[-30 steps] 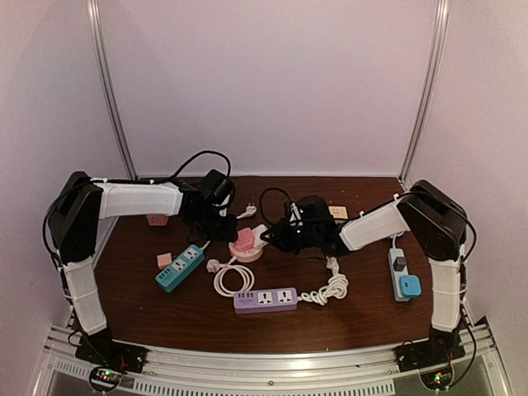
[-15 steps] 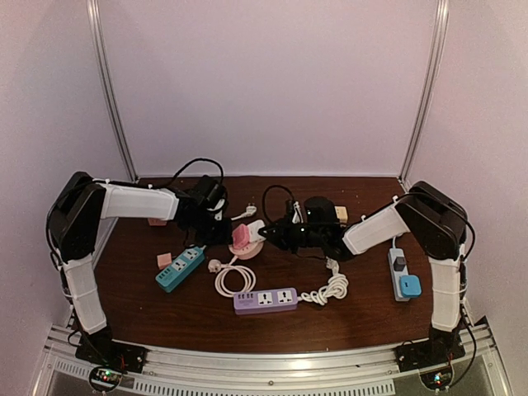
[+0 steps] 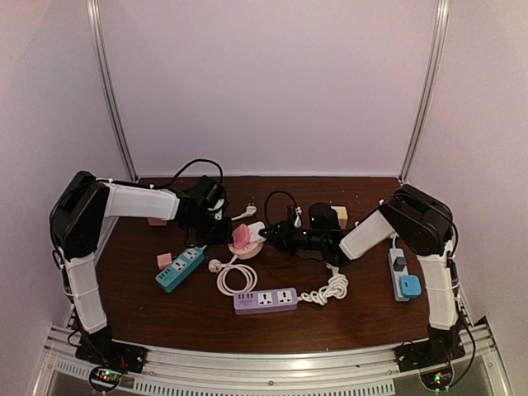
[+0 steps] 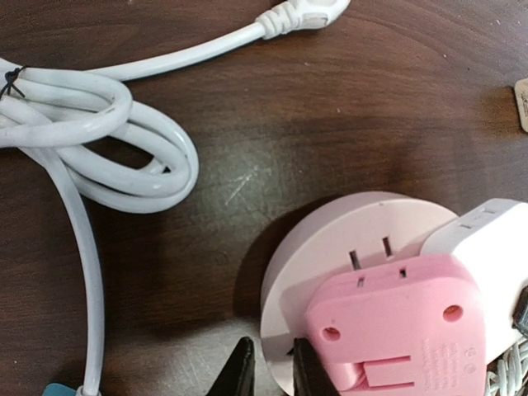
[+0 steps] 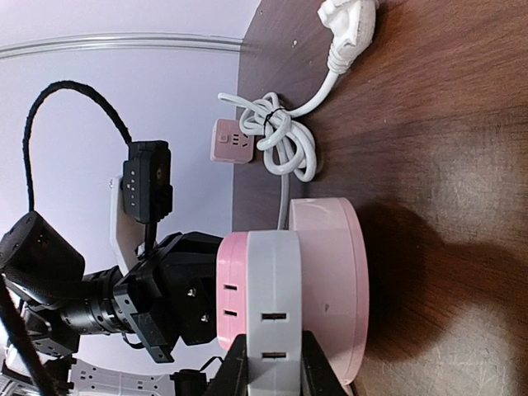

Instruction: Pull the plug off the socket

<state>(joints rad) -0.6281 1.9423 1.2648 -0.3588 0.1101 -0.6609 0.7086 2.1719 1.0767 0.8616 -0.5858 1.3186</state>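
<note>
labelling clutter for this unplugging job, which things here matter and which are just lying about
In the job: round pink socket; pink-and-white plug block in it, prongs partly showing; left gripper, on the socket's rim; right gripper, on the block.
Lying about: teal power strip; purple power strip; white power strip; bundled white cable; small pink socket.

Left hand (image 3: 226,234), right hand (image 3: 269,238) clamped (arms stretched inward).
</note>
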